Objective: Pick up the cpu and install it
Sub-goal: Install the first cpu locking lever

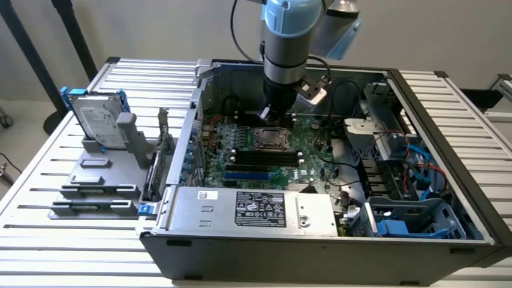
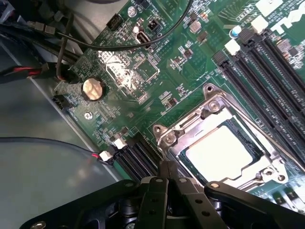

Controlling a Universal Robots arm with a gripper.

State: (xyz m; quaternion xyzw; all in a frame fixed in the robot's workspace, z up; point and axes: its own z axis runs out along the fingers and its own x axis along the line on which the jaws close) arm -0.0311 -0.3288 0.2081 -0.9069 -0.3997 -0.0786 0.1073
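Observation:
The cpu (image 2: pixel 223 153), a flat square chip with a pale silvery top, lies inside the metal-framed socket (image 2: pixel 167 138) on the green motherboard (image 2: pixel 143 71). In the exterior view the cpu (image 1: pixel 272 138) sits in the middle of the board inside the open computer case. My gripper (image 2: pixel 167 166) is shut, its two black fingers pressed together with nothing between them. It hovers just beside the socket's corner, apart from the chip. Seen from outside, the gripper (image 1: pixel 268 114) hangs straight down from the arm just behind the socket.
Black memory slots (image 1: pixel 264 157) run in front of the socket. A grey power supply (image 1: pixel 256 207) fills the case's front. Drive bays with blue cables (image 1: pixel 416 162) stand on the exterior view's right. An upright silver hard drive (image 1: pixel 100 120) stands on the rack outside the case.

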